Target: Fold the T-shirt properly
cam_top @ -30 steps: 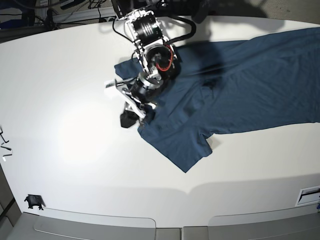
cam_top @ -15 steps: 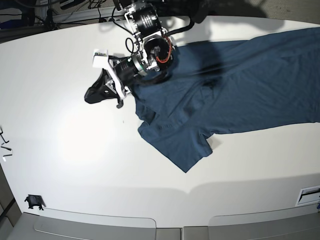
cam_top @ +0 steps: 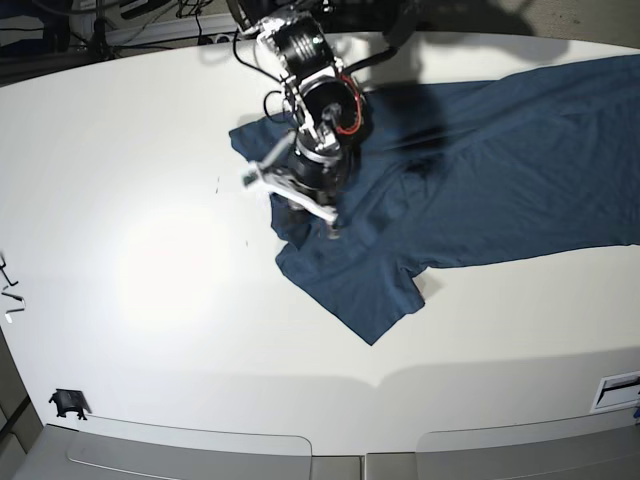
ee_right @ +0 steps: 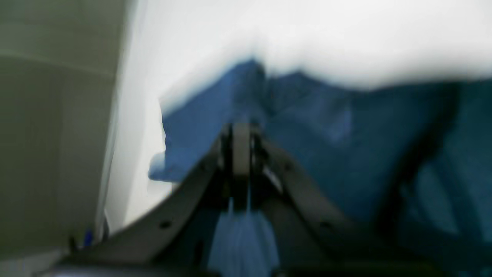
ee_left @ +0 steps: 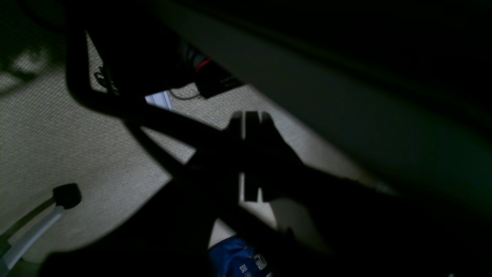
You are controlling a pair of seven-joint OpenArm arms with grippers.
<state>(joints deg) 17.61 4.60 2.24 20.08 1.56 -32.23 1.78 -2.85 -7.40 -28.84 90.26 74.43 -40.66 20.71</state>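
A: Base view first. What do you have?

B: I see the T-shirt [cam_top: 470, 170] lying flat on the white table [cam_top: 130, 260], collar end toward the middle, body running off the right edge. One sleeve points down toward the near edge. The right arm [cam_top: 310, 100] is over the collar area; I can't make out the right gripper's tips from here.

A: Right wrist?

B: Blurry. The right gripper [ee_right: 240, 148] has its fingers pressed together with no gap between them. Blue shirt fabric fills the frame behind and below them, white table beyond. I can't tell whether any cloth is pinched.

A: Left wrist?

B: Very dark. The left gripper [ee_left: 251, 161] is a silhouette with its fingers together, only a thin slit of light between them, nothing held. Beneath it I see pale carpet [ee_left: 50, 130], some cables [ee_left: 184, 94], and a small blue item [ee_left: 234, 259] at the bottom edge. No shirt in this view.
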